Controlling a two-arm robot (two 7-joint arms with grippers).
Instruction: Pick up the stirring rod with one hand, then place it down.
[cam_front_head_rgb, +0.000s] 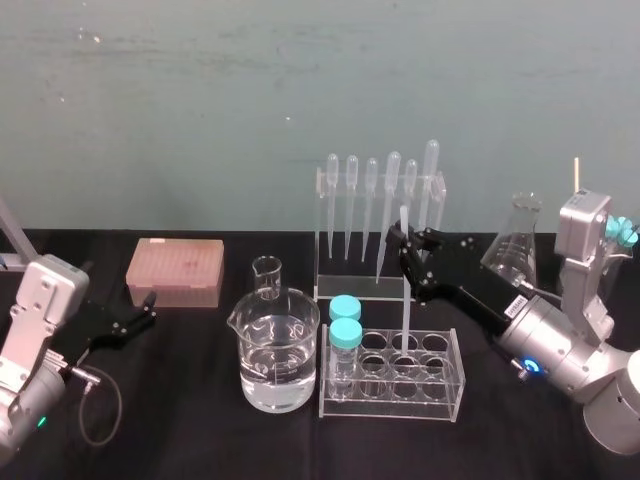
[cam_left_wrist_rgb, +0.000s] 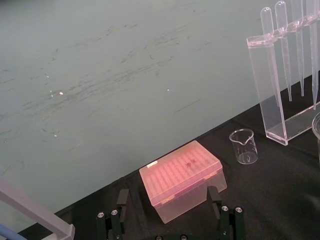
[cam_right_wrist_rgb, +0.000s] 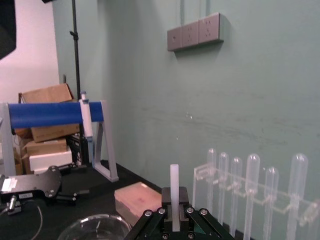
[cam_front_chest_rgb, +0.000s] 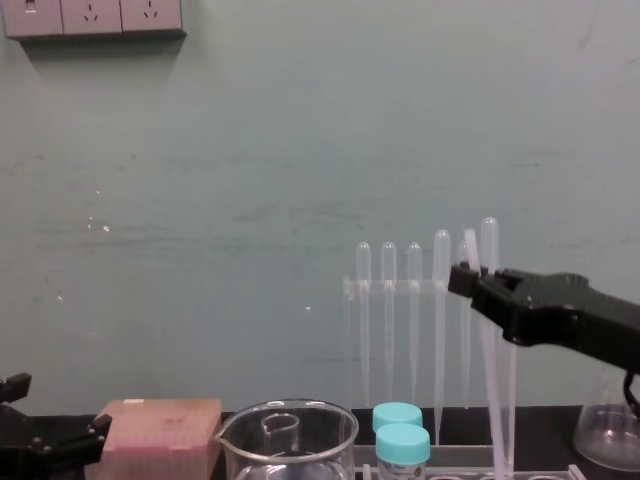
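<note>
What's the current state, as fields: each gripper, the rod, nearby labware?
right gripper: shut on stirring rod, above the tube rack
stirring rod: near upright; lower end at tube rack back row; seated or not, unclear
left gripper: open, empty, beside pink tip box
left of rod: large beaker holding clear liquid; teal-capped tubes, two, in the rack
behind rod: pipette rack, flask
</note>
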